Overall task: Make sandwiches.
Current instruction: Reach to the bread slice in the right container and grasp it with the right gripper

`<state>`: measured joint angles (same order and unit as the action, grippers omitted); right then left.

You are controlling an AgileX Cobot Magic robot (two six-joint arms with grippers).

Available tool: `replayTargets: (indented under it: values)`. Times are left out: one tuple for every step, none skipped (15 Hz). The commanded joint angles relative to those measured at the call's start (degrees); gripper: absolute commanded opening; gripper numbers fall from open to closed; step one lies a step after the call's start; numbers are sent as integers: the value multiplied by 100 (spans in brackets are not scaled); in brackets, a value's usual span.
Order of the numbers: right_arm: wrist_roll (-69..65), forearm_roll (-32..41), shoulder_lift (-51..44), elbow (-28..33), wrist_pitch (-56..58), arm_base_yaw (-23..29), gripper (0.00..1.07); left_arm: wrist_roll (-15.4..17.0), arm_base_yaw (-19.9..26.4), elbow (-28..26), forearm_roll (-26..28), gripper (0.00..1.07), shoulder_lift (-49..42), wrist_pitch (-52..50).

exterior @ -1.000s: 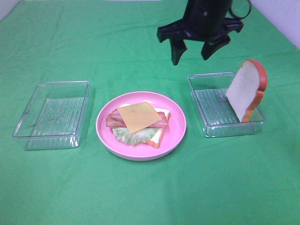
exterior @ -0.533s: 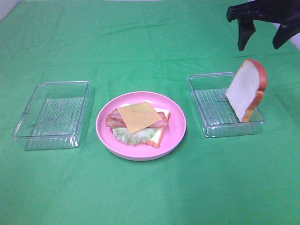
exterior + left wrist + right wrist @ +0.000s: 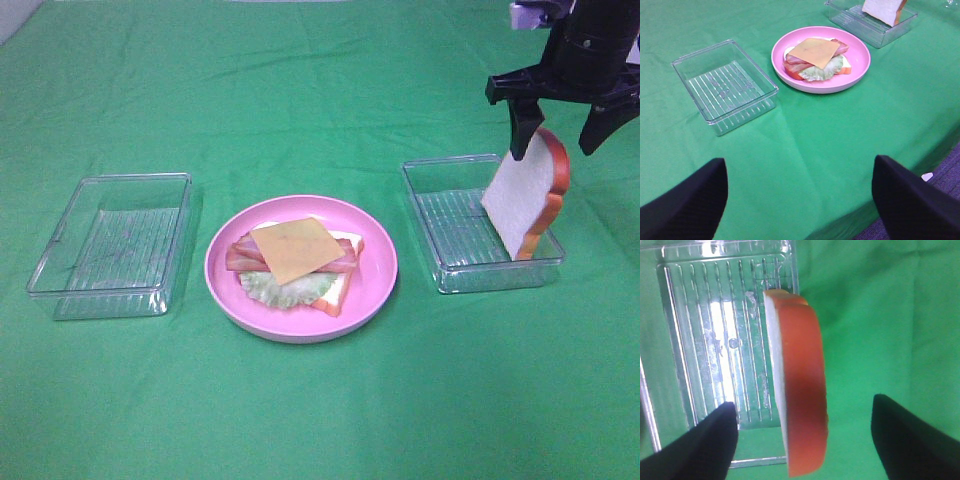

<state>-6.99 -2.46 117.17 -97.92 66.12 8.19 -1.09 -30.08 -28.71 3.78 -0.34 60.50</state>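
green cloth covers the table (image 3: 320, 420) in the high exterior view. at its centre you see a pink plate (image 3: 375, 290) carrying the open sandwich stack (image 3: 297, 258): bread below, lettuce, bacon, then the yellow cheese slice (image 3: 297, 249) on top. only the closing slice appears to be missing. that bread slice (image 3: 525, 190) stands tilted on edge against the far-right wall of the right tray (image 3: 450, 215), probably so its crust can be pinched from above. the right gripper (image 3: 563, 118) hangs directly over it, jaws spread wide and holding nothing, one finger either side of the crust top. the left tray (image 3: 110, 245) sits empty, well apart from the plate.

left wrist view: you look across the cloth at the left tray (image 3: 725, 85), the plate (image 3: 860, 65) and the stack (image 3: 816, 60). the left gripper (image 3: 800, 200) is parked back near the table edge, fingers fully apart and empty, presumably clear of the other arm's work.

right wrist view: the orange-brown crust of the bread slice (image 3: 802, 390) lies between the two open fingers (image 3: 702, 440), untouched, with the ribbed tray (image 3: 715, 340) beside it. the alignment suggests a downward approach before closing.
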Motion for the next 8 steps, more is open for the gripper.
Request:
replayTargets:
  values:
    - [57, -74, 206, 23, 6, -40, 70, -17, 11, 11, 6, 76, -103, -63]
    - [57, -74, 264, 23, 6, -40, 68, -17, 11, 11, 6, 76, -103, -63]
    - [57, -74, 269, 23, 11, -40, 65, -17, 11, 11, 6, 76, -103, -63]
    - [57, -74, 292, 23, 17, -40, 59, -17, 11, 11, 6, 76, -103, -63]
    - [63, -80, 292, 23, 11, -40, 49, -17, 11, 11, 6, 76, -103, -63]
    - [80, -80, 292, 23, 11, -40, 39, -17, 11, 11, 6, 76, -103, -63]
    - [86, -80, 292, 23, 11, -40, 28, -17, 11, 11, 6, 76, -103, -63]
    - [86, -80, 275, 23, 23, -40, 17, -17, 11, 11, 6, 76, -103, -63]
